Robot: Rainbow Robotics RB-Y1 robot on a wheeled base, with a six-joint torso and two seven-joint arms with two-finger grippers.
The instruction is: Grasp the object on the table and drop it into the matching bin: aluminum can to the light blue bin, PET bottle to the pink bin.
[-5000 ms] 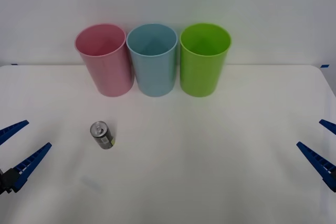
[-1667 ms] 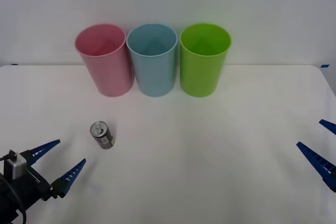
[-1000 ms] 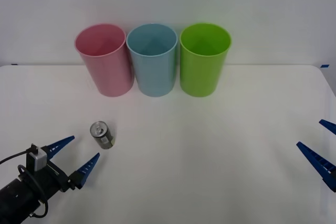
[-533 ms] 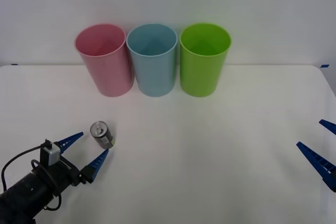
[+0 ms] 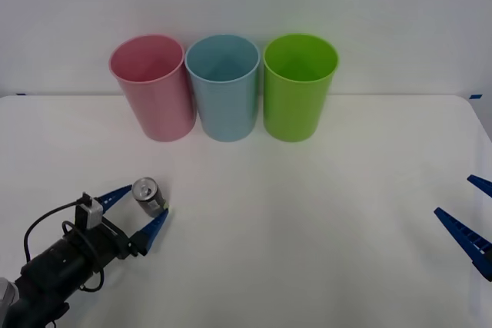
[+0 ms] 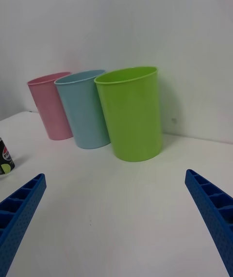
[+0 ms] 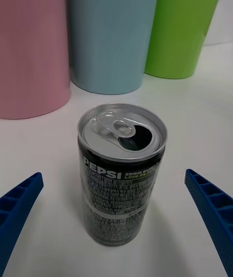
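Note:
The aluminum can (image 5: 148,197), dark with a silver top and a yellow-green mark, stands upright on the white table (image 5: 307,213), left of centre. My left gripper (image 5: 138,209) is open, one blue finger on each side of the can and neither touching it. The left wrist view has the can (image 7: 121,180) close up between the fingertips (image 7: 19,199). Behind it stand the pink bin (image 5: 154,90) and the light blue bin (image 5: 223,90), side by side. My right gripper (image 5: 473,213) hangs open at the table's right edge, far from the can.
A lime green bin (image 5: 300,90) stands right of the light blue one, all three in a row against the white back wall. The right wrist view takes in the same row (image 6: 131,112) and the can (image 6: 5,156) at its edge.
My left arm has come forward and to the right from the front-left corner, so its open fingers now flank the can. The can, the bins and the right gripper have not moved.

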